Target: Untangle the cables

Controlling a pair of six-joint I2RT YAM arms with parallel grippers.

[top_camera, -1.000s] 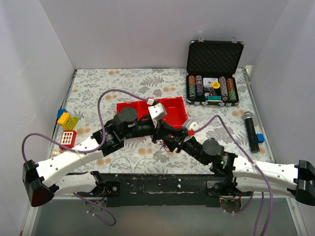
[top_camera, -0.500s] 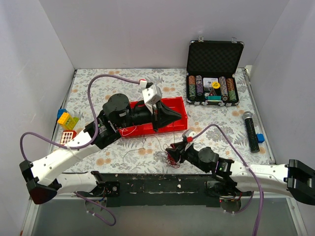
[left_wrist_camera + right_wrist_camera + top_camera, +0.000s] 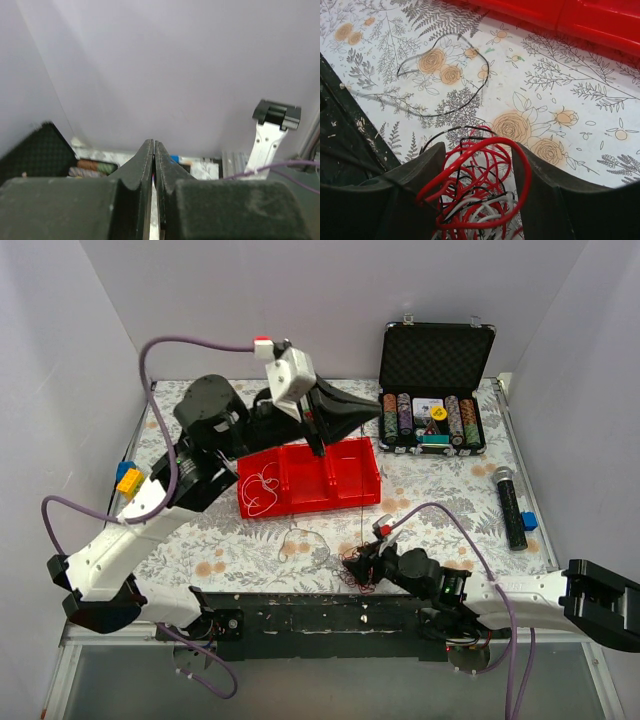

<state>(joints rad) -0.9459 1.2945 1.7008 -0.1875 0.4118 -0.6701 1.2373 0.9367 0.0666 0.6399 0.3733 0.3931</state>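
Observation:
The cables [image 3: 479, 192] are a knot of thin red, black and white wires lying low between the fingers of my right gripper [image 3: 479, 165]. That gripper is open, with one finger on each side of the knot. From above, the knot [image 3: 358, 568] sits at the table's near edge under the right gripper [image 3: 362, 562]. My left gripper [image 3: 383, 413] is raised high over the red bin [image 3: 345, 480] and is shut. A thin strand [image 3: 362, 515] runs taut from it down to the knot. In the left wrist view the left gripper [image 3: 154, 146] shows a sliver of red between its closed jaws.
A white wire [image 3: 262, 492] lies coiled in the bin's left compartment. A loose black wire loop [image 3: 300, 539] rests on the floral cloth, also visible as a black wire loop [image 3: 445, 75]. An open poker-chip case [image 3: 432, 425], a microphone [image 3: 511, 505] and toy bricks [image 3: 135, 483] line the edges.
My left arm rose and swung back and to the right, stretching one strand out of the knot. The right gripper drew back toward the near edge with the knot, and its jaws widened.

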